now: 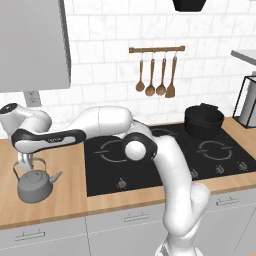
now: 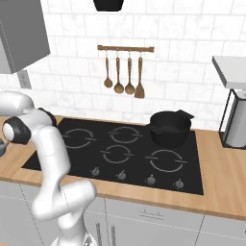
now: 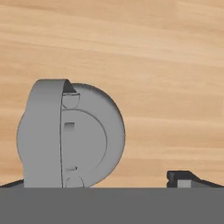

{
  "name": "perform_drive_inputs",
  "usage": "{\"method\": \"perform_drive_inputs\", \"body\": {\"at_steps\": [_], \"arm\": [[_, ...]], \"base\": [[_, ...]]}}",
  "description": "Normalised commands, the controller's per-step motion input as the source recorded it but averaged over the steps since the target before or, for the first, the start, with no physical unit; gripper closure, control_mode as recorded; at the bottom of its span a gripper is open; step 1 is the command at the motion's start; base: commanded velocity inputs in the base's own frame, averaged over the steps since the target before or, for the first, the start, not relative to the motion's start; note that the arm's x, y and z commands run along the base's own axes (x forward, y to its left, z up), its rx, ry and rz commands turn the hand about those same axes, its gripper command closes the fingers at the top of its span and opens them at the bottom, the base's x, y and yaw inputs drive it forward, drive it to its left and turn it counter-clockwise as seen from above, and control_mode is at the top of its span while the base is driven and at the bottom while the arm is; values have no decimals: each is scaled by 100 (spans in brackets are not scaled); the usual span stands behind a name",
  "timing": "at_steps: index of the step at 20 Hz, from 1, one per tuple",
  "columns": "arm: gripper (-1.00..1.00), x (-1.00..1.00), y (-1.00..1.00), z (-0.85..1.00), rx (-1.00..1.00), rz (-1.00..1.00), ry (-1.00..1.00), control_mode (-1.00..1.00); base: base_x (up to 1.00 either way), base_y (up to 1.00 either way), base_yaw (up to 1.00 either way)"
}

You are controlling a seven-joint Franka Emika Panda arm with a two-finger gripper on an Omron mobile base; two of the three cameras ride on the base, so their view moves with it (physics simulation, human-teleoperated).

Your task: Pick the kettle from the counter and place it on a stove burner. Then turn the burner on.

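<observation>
1. Kettle [image 1: 35, 186] first: I see it far left on the counter [image 1: 65, 200], upright, spout pointing right toward the cooktop, wire handle arching over the knobbed lid.
2. My gripper [image 1: 26, 161] hangs just above that handle; from the left base camera I cannot tell whether it touches the wire.
3. From the hand camera I look straight down on the kettle [image 3: 72, 138], which sits left of centre with its handle seen as a broad grey band across the lid. One fingertip [image 3: 181, 178] shows at lower right, well apart from the kettle body, so the fingers look spread wide with the handle between them.
4. Dark lettering runs along the arm's forearm band [image 1: 50, 139], too small for me to read.
5. Next rightward is the black cooktop [image 1: 165, 165], set into the wood, ring markings on its burners and a row of knobs [image 1: 121, 184] along the front edge.
6. Above it, four wooden utensils [image 1: 156, 75] hang from a rail on the white tile wall.
7. A black pot [image 1: 204, 121] stands on the back right burner.
8. Far right, a dark wire-framed stand [image 1: 246, 102] rests on the worktop.
</observation>
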Motion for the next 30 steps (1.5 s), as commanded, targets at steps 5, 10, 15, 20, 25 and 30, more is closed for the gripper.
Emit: {"method": "perform_drive_inputs", "body": {"at_steps": [5,10,15,20,25,30], "arm": [[100,1,0,-7,-1,0,0,-100],[100,-12,-8,0,0,0,-7,-100],[100,-43,-67,0,-4,-2,-36,-100],[100,-26,-99,1,-8,-12,-56,-100],[100,1,-100,1,-9,-11,-56,-100],[100,36,-100,11,-3,-14,-41,-100]], "base": [[0,0,0],[0,0,0],[0,0,0],[0,0,0],[0,0,0],[0,0,0]]}}
